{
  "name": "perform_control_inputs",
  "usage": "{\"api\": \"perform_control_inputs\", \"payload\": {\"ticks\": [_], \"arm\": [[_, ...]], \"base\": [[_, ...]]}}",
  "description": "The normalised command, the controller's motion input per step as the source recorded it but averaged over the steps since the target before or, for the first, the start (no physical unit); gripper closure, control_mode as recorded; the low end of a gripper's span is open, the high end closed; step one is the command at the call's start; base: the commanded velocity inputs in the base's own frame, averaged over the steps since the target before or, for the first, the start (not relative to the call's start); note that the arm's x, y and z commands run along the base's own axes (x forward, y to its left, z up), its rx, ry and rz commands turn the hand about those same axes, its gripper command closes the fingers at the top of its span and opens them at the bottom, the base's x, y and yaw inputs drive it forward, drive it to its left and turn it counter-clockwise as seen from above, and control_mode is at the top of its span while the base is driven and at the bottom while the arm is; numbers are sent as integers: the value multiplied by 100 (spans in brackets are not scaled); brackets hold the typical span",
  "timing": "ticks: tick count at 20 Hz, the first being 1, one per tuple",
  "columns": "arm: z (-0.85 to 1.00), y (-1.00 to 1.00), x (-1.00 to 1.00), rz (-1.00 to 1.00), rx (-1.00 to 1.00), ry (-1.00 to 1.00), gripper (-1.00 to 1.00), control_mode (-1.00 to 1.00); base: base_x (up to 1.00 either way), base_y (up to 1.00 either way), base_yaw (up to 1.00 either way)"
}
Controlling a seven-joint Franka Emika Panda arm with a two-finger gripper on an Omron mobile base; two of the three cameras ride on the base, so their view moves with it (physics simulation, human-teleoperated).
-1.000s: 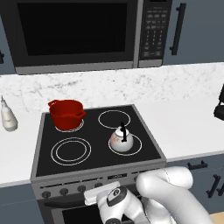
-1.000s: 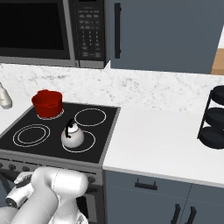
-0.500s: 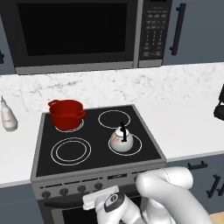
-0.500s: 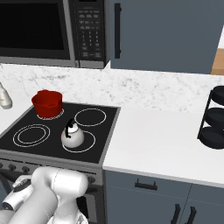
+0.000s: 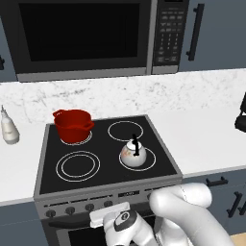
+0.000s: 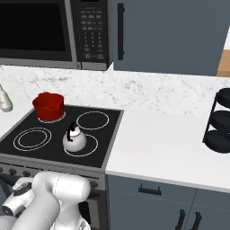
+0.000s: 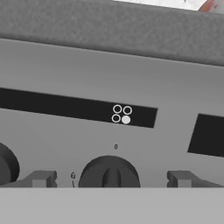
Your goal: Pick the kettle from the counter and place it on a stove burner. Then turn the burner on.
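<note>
Straddling knob (image 7: 111,174) | claw (image 7: 111,178) open | kettle (image 5: 134,154) on stove burner (image 5: 150,158)

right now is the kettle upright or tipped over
Upright: the kettle sits level inside the front right stove burner ring, its black handle arching straight up.

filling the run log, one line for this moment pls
kettle: on burner | gripper: open, at stove knob | next: turn knob
</note>
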Motion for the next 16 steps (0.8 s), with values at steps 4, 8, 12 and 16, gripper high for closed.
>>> {"api": "perform_control_inputs", "payload": {"ticks": [4, 8, 12, 16], "arm": [[0, 0, 0, 0, 0, 0, -100, -100], [0, 0, 0, 0, 0, 0, 100, -100], [0, 0, 0, 0, 0, 0, 100, -100], [0, 3, 0, 0, -1, 0, 100, -100]], "base": [[0, 0, 0], [0, 0, 0], [0, 0, 0], [0, 0, 0]]}}
